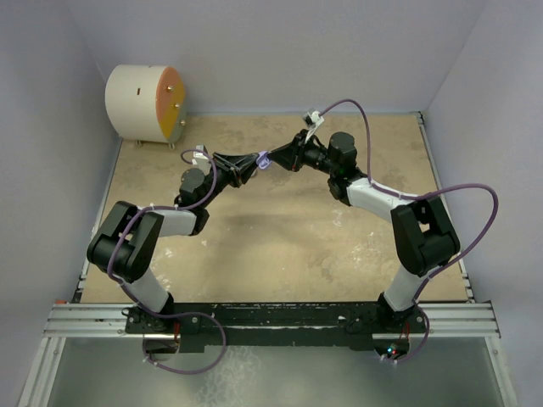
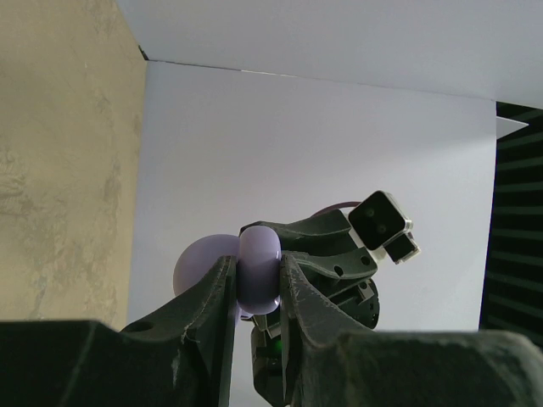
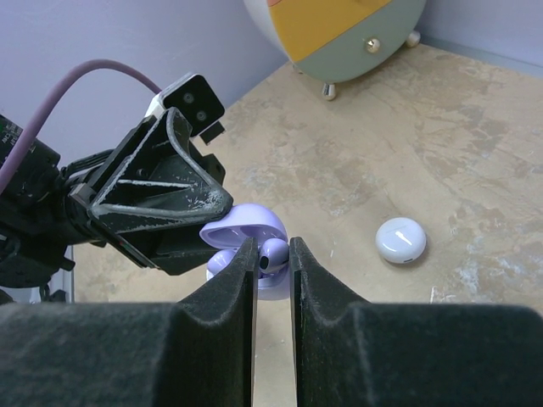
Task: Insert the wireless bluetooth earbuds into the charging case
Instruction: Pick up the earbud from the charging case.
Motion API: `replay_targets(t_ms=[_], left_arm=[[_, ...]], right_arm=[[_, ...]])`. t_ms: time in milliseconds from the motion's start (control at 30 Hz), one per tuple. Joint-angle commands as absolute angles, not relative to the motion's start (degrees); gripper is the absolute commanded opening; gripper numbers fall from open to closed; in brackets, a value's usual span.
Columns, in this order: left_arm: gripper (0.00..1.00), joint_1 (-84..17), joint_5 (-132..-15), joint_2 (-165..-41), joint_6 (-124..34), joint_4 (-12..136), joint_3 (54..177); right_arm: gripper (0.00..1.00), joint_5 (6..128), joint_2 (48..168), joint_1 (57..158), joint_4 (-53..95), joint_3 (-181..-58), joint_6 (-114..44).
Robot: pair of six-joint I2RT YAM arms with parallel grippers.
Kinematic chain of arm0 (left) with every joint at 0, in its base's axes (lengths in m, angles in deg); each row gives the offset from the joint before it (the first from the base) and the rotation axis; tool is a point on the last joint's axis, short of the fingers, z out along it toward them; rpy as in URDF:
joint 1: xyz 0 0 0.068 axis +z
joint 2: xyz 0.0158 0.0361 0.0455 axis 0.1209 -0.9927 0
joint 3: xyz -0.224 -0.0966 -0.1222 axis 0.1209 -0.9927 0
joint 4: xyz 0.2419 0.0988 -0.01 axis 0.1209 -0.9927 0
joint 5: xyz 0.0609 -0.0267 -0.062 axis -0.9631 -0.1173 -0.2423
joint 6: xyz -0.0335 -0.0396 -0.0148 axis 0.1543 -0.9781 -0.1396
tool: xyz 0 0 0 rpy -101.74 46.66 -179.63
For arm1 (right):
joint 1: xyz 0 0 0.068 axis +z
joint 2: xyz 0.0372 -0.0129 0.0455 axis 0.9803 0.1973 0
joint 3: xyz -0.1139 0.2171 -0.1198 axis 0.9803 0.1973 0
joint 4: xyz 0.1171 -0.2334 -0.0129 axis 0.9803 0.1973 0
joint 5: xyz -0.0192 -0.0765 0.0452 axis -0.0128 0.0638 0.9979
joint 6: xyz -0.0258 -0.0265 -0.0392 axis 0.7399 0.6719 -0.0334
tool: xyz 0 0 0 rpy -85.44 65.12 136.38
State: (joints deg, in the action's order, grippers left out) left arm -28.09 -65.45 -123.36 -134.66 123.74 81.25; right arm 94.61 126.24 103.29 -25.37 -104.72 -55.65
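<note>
My L claw [image 2: 257, 284] is clenched on the charging case [image 3: 246, 222]. The case is up in the air, not on the table. I grip it by its flat sides w/ the lid tipped open, b/c the cup inside has to face my other claw.

My R claw [image 3: 272, 246] pinches one tiny lilac earbud [image 3: 274, 254] between its tips. The bud sits right at the open mouth of the case, approx 4 o'clock of the lid in the R wrist view. I hold the bud by its sides so its bottom is free to go in the cup. I can't tell if it touches the cup yet; my own claw hides that bit. Next job, I think: push it in softly, then let go. If I squeeze crooked, it could pop out & drop.

In the top view both claws meet tip to tip at 12 o'clock of the table middle.

The table [image 1: 297, 237] is sandy tan & rough, w/ pale scuffs. A white round puck [image 3: 401, 240] lies on it at 3 o'clock of the case in the R wrist view, well apart. A big white drum [image 1: 144, 103] w/ an orange face stands on little feet in the far corner, 11 o'clock. The walls [image 1: 280, 51] are pale lilac-white on 3 sides. A metal rail [image 1: 271, 315] at 6 o'clock holds my arm bases.
</note>
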Motion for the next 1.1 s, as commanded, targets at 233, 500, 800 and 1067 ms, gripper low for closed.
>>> replay_targets(t_ms=[233, 500, 800, 1067], left_arm=[[0.00, -28.3, -65.7, -124.4, -137.0, 128.8, 83.3], [0.00, -28.2, -66.0, -125.2, -138.2, 129.3, 84.1], [0.00, -28.3, -66.2, -125.7, -138.3, 128.7, 85.7], [0.00, -28.3, -66.4, -126.4, -139.6, 128.4, 85.6]], right_arm=[[0.07, 93.2, 123.9, 103.0, -28.8, -105.3, -51.1], [0.05, 90.3, 122.0, 103.0, -32.6, -102.9, -49.4], [0.02, 89.5, 121.4, 103.1, -33.7, -101.3, -47.9], [0.00, 85.3, 118.5, 103.2, -44.3, -96.1, -46.2]])
